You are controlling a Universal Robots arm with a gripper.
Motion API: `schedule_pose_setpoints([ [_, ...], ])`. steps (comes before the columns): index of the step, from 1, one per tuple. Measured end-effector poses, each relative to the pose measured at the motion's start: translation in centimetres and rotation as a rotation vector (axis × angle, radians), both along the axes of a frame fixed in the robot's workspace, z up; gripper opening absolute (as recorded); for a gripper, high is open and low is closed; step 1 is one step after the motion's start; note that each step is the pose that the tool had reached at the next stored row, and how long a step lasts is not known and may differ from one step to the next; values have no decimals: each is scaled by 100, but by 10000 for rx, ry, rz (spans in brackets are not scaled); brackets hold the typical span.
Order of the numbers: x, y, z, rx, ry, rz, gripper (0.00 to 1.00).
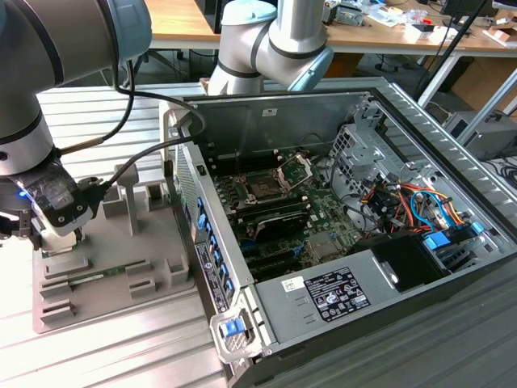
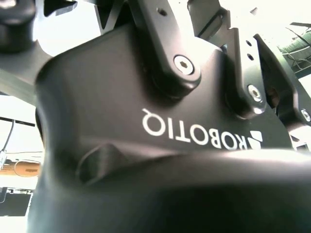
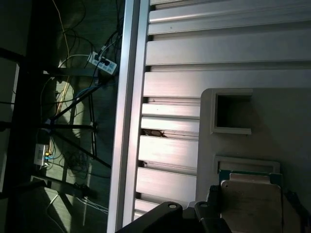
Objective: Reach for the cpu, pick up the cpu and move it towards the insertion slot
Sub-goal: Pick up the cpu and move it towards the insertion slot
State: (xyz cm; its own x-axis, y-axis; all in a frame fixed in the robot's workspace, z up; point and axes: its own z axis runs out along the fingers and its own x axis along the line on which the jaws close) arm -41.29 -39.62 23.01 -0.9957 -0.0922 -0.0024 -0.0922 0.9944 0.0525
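Cpu (image 3: 250, 201) lies on the grey tray (image 3: 291, 126), right at the gripper (image 1: 55, 236); its grasp cannot be told.

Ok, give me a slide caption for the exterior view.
Arm's tool at the grey tray, beside the open computer case with the insertion slot.

Matt silvery metal cpu (image 3: 250, 204); matt grey plastic tray (image 1: 161, 242), ribbed metal table (image 1: 121, 356), shiny metal-framed insertion slot (image 1: 262, 188)

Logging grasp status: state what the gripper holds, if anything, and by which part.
Cannot be told. The gripper is at the grey tray, close by the cpu, but any hold is hidden.
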Motion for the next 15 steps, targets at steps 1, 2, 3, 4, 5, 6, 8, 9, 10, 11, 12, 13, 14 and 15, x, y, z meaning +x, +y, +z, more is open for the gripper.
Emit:
schedule_pose_setpoints([
  [1, 0, 0, 5, 1, -1, 1, 54],
  [2, 0, 0, 11, 1, -1, 0, 54],
  [3, 0, 0, 15, 1, -1, 0, 54],
  [4, 0, 0, 20, 1, -1, 0, 54],
  [5, 0, 0, 22, 1, -1, 1, 54],
  [6, 0, 0, 25, 1, -1, 1, 54],
  [8, 1, 0, 30, 1, -2, 1, 54],
  [9, 0, 0, 33, 1, -1, 1, 54],
  [10, 1, 0, 36, 1, -1, 1, 54],
  [11, 0, 0, 38, 1, -1, 0, 54],
  [12, 0, 0, 41, 1, -1, 0, 54],
  [13, 0, 0, 45, 1, -1, 0, 54],
  [14, 1, 0, 47, 1, -1, 1, 54],
  [15, 0, 0, 50, 1, -1, 1, 54],
])
